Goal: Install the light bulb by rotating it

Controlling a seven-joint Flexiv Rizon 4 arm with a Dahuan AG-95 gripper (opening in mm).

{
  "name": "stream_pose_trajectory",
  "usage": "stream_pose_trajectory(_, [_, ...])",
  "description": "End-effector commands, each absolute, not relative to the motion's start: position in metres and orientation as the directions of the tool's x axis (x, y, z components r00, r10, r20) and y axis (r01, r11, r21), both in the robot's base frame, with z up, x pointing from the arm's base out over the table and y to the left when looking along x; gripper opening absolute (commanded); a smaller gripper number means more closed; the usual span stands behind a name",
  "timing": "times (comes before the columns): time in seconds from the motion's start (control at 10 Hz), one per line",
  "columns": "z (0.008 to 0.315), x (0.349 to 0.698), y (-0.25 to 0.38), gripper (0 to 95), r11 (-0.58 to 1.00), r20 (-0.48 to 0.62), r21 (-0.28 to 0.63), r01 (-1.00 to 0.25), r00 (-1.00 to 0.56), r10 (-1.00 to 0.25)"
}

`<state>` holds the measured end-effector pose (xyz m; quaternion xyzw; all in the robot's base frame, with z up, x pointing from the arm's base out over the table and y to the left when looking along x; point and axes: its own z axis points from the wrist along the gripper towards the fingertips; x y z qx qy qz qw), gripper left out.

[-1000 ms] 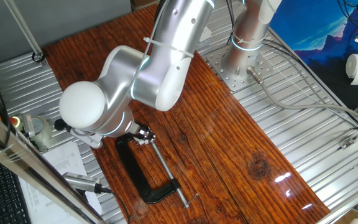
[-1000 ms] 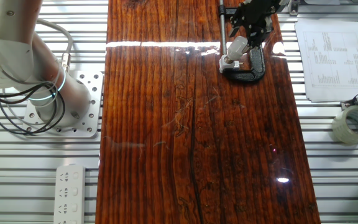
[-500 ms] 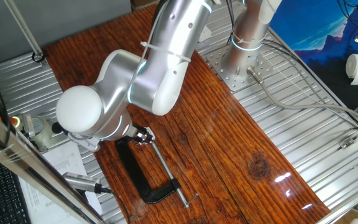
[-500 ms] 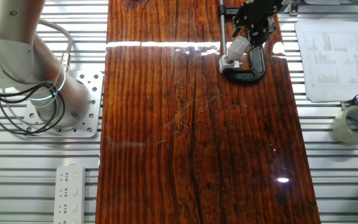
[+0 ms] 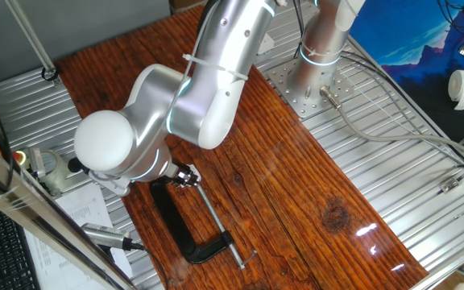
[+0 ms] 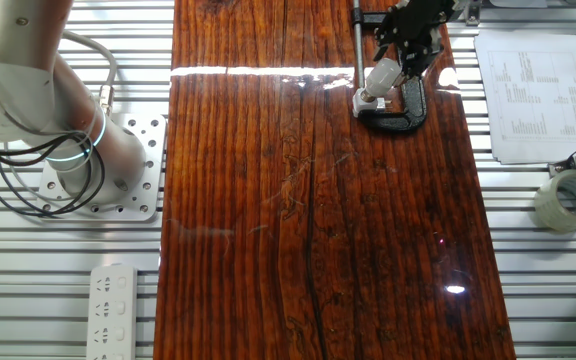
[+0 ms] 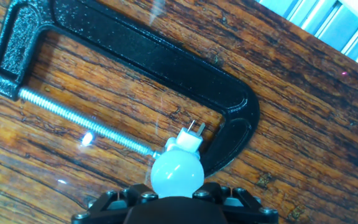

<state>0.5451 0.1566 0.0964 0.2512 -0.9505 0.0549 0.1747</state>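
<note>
Light bulb (image 7: 176, 172) sits at the bottom centre of the hand view, pale round head toward the camera, right against the gripper (image 7: 173, 198) – fingers close around it, holding it. Its base goes into the small white socket block (image 7: 185, 140), which sits in the jaw of the black C-clamp (image 7: 135, 56) lying flat on the wooden table (image 6: 308, 220). In the other fixed view the bulb (image 6: 380, 75) is tilted – gripper (image 6: 405, 40) above it.

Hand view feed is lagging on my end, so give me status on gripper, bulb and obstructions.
Gripper low over the wooden table, fingers closed around the bulb. Small whitish round-headed light bulb seated on the white socket block. Black C-clamp holds the socket, close alongside.
</note>
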Motion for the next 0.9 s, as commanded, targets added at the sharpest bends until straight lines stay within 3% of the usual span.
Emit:
stream_pose_trajectory(0.1, [0.0957, 0.5457, 0.1566, 57.0, 0.868, 0.361, -0.017, -0.496, -0.813, -0.457])
stream_pose_trajectory(0.9, [0.0938, 0.5464, 0.1562, 57.0, 0.871, 0.366, -0.023, -0.491, -0.815, -0.449])
